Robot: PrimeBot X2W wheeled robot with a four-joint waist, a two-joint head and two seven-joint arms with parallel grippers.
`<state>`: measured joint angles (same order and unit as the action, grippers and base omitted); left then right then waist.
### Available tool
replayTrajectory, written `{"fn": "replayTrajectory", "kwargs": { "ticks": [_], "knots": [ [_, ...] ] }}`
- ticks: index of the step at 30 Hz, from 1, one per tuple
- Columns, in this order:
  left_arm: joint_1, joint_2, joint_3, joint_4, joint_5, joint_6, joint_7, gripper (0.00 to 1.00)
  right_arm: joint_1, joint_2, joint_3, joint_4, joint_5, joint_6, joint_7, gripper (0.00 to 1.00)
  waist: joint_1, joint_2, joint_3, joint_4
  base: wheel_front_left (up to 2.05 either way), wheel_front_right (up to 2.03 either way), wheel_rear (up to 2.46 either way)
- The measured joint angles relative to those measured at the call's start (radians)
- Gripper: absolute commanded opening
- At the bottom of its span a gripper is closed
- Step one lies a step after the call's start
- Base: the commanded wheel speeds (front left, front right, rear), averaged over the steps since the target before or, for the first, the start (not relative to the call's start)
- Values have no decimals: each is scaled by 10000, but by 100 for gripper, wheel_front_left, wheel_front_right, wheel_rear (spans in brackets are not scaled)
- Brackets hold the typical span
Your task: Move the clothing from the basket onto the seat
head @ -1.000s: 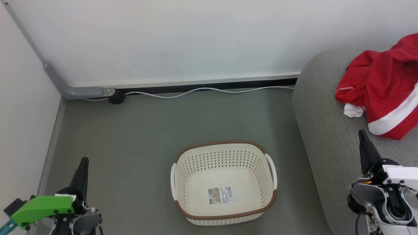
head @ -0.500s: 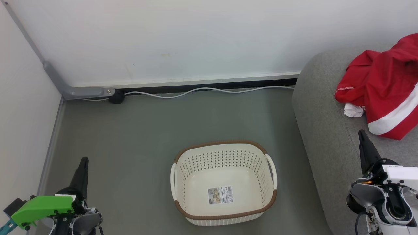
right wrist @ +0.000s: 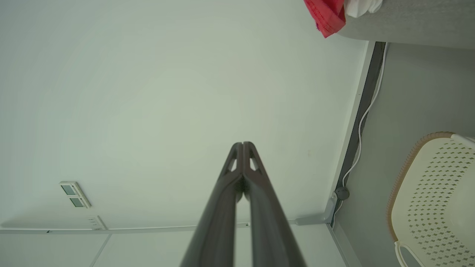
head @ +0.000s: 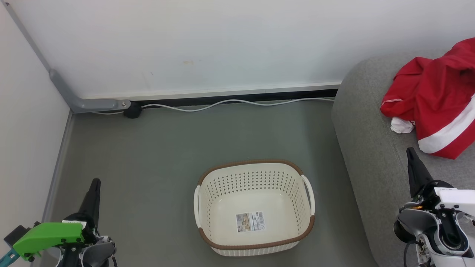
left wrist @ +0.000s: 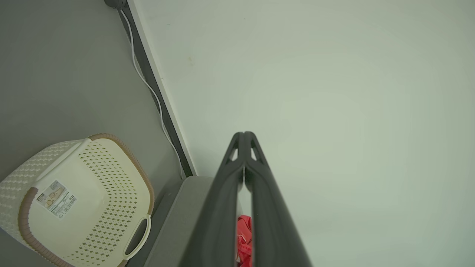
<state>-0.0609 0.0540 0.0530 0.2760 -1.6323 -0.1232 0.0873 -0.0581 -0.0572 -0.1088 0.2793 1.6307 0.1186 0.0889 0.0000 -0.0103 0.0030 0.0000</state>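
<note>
Grey floor (head: pixel 148 148) meets a white wall (head: pixel 222 44). Nearest, the left tool (head: pixel 95 182) and the right tool (head: pixel 410 151) each hover pressed together, holding nothing. Beyond them the basket (head: pixel 256 245) stands mid-floor, bare except for its sticker (head: pixel 250 221). Farther right, the clothing (head: pixel 434 96) lies heaped by the seat's (head: pixel 371 148) far edge, so the task looks finished.

Left gripper (head: pixel 95 182), left of the basket (head: pixel 256 163): dark tapered fingers (head: pixel 92 202), black base, bright green housing (head: pixel 48 234) with teal edge. Right gripper (head: pixel 409 150), right of the basket: dark tapered fingers (head: pixel 416 176), white block (head: pixel 455 197), grey-and-white round joint (head: pixel 447 237), black cable (head: pixel 405 254)
</note>
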Motion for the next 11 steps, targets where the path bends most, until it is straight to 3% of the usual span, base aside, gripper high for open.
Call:
{"fn": "replayTrajectory", "kwargs": {
  "ticks": [11],
  "knots": [
    [0,-2,6,-2,2,0,0,0,0,2,-8,-2,0,0,0,0,0,0,0,0,0,0,0]
  ]
}}
